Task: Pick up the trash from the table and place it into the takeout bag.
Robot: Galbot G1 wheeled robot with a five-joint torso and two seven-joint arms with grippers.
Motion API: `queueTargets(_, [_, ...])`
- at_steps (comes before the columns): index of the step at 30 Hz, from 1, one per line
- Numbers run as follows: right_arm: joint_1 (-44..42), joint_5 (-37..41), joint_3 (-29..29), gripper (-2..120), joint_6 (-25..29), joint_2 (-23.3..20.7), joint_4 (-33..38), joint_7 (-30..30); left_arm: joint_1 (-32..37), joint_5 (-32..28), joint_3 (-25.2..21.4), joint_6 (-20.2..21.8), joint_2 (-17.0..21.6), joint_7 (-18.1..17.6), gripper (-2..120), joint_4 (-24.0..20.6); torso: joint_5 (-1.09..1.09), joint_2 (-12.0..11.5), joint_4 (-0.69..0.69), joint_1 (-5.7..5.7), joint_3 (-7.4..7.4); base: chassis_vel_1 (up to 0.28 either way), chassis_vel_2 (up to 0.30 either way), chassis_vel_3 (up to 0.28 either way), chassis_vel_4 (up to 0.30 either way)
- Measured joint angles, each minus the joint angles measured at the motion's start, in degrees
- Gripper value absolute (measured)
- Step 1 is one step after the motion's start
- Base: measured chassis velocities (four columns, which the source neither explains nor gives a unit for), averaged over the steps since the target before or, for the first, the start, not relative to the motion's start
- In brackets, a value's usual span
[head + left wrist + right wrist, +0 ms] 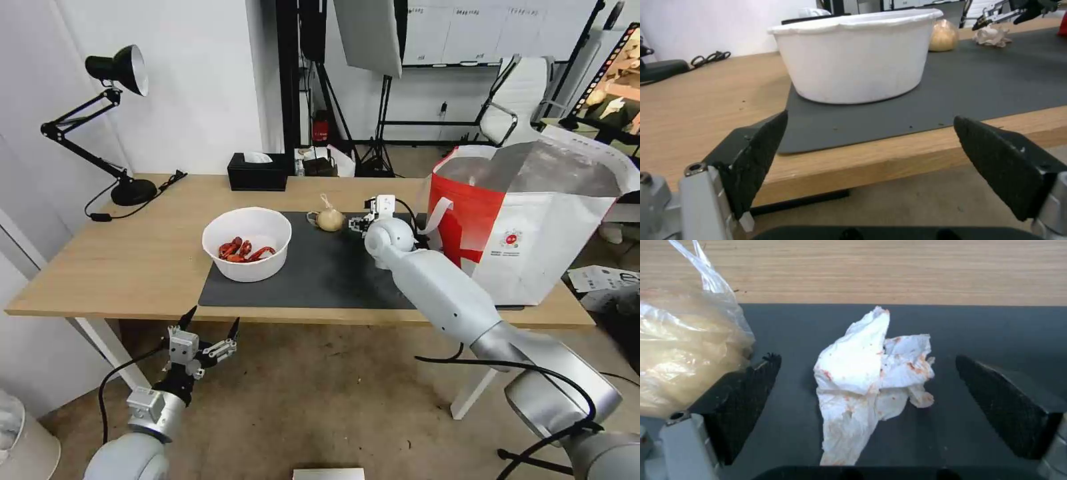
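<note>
Room: a studio-like space with a white wall, light stands and an office chair behind the work area.
Table (133, 267): long light-wood top on white legs, carrying a dark grey mat (320, 273) in the middle.
Desk lamp (113, 127): black, standing at the table's far left corner.
Tissue box (257, 172): black, at the far edge, a white sheet poking out of its top.
Bowl (248, 243): white and round, on the mat's left end; it holds a small heap of red crayfish shells (241, 251) lying low inside, well under the rim.
Knotted bag (329, 218): small, beige, at the mat's far edge; from the right wrist camera it is thin clear plastic over something pale, which I cannot make out.
Tissue (871, 383): crumpled white, flecked with orange-red stains, lying on the mat just beside the knotted bag.
Takeout bag (527, 227): large red-and-white tote standing open at the table's right end; its silver foil lining is visible, though its bottom is hidden.
Right gripper (867, 396): low over the mat, fingers spread wide with the tissue between them, untouched; one finger is close against the knotted bag.
Left gripper (210, 327): below and in front of the table's near edge, fingers wide apart, holding nothing, facing the bowl.
</note>
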Motion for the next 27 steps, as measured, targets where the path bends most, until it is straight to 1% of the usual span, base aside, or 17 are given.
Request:
queueTargets(6, [0.18,-0.89,0.4,100,-0.29,1.12,-1.69,-1.31,0.0,-0.07,-0.03,-0.06,0.02,-0.02,100,0.12,0.0,0.0,0.0,0.0,0.0,0.0,0.0,0.0,0.0])
queueTargets(9, [0.12,-1.33,0.76,97,-0.47,1.63,-2.33,-1.68,0.0,-0.1,-0.04,-0.09,0.02,-0.03,100,0.21,0.0,0.0,0.01,0.0,0.0,0.0,0.0,0.0,0.0])
queueTargets(11, [-0.05,-1.46,1.15,88,-0.6,2.19,-3.09,-1.9,-0.03,-0.14,-0.05,-0.13,0.02,-0.04,100,0.31,0.0,0.0,0.0,0.0,0.0,0.0,0.0,0.0,0.0])
queueTargets(12, [-0.13,-1.46,1.35,85,-0.68,2.4,-3.31,-1.92,-0.05,-0.18,-0.05,-0.14,0.03,-0.04,100,0.35,0.0,0.0,0.0,0.0,0.0,0.0,0.0,0.0,0.0])
queueTargets(13, [-0.13,-1.46,1.35,85,-0.68,2.4,-3.31,-1.92,-0.05,-0.18,-0.05,-0.14,0.03,-0.04,100,0.35,0.0,0.0,0.0,0.0,0.0,0.0,0.0,0.0,0.0])
queueTargets(16, [-0.55,-1.39,1.87,69,-0.99,2.82,-3.78,-1.93,-0.13,-0.25,-0.05,-0.16,0.05,-0.21,100,0.43,0.0,0.0,0.0,0.0,0.0,0.0,0.0,0.0,0.0])
queueTargets(17, [-0.69,-1.36,2.02,66,-1.05,2.89,-3.84,-1.93,-0.2,-0.25,-0.03,-0.17,0.06,-0.58,100,0.48,0.0,0.0,0.0,0.0,0.0,0.0,0.0,0.0,0.0])
queueTargets(18, [-0.69,-1.36,2.02,66,-1.05,2.89,-3.84,-1.93,-0.2,-0.25,-0.03,-0.17,0.06,-0.58,100,0.48,0.0,0.0,0.0,0.0,0.0,0.0,0.0,0.0,0.0])
queueTargets(20, [-0.91,-1.35,2.29,57,-1.05,2.95,-3.85,-1.84,-0.33,-0.3,0.11,-0.2,0.1,-1.0,100,0.55,0.0,0.0,0.0,0.0,-0.01,0.0,0.0,0.0,0.0])
queueTargets(21, [-0.98,-1.33,2.35,51,-1.05,2.93,-3.78,-1.76,-0.38,-0.31,0.17,-0.21,0.15,-1.03,100,0.64,0.0,0.0,0.0,0.0,0.0,0.0,0.0,0.0,0.0])
queueTargets(22, [-0.98,-1.33,2.35,51,-1.05,2.93,-3.78,-1.76,-0.38,-0.31,0.17,-0.21,0.15,-1.03,100,0.64,0.0,0.0,0.0,0.0,0.0,0.0,0.0,0.0,0.0])
queueTargets(25, [-1.2,-0.92,2.35,37,-1.06,2.46,-2.95,-1.5,-0.76,-0.33,0.58,-0.25,0.19,-1.06,100,0.91,0.0,0.0,0.0,0.0,0.0,0.0,0.0,0.0,0.0])
queueTargets(26, [-1.2,-0.92,2.35,37,-1.06,2.46,-2.95,-1.5,-0.76,-0.33,0.58,-0.25,0.19,-1.06,100,0.91,0.0,0.0,0.0,0.0,0.0,0.0,0.0,0.0,0.0])
queueTargets(27, [-1.34,-0.84,2.35,31,-1.04,2.21,-2.62,-1.4,-0.89,-0.33,0.81,-0.26,0.16,-1.07,100,0.92,0.0,0.0,0.0,0.0,-0.01,0.0,0.0,0.0,0.0])
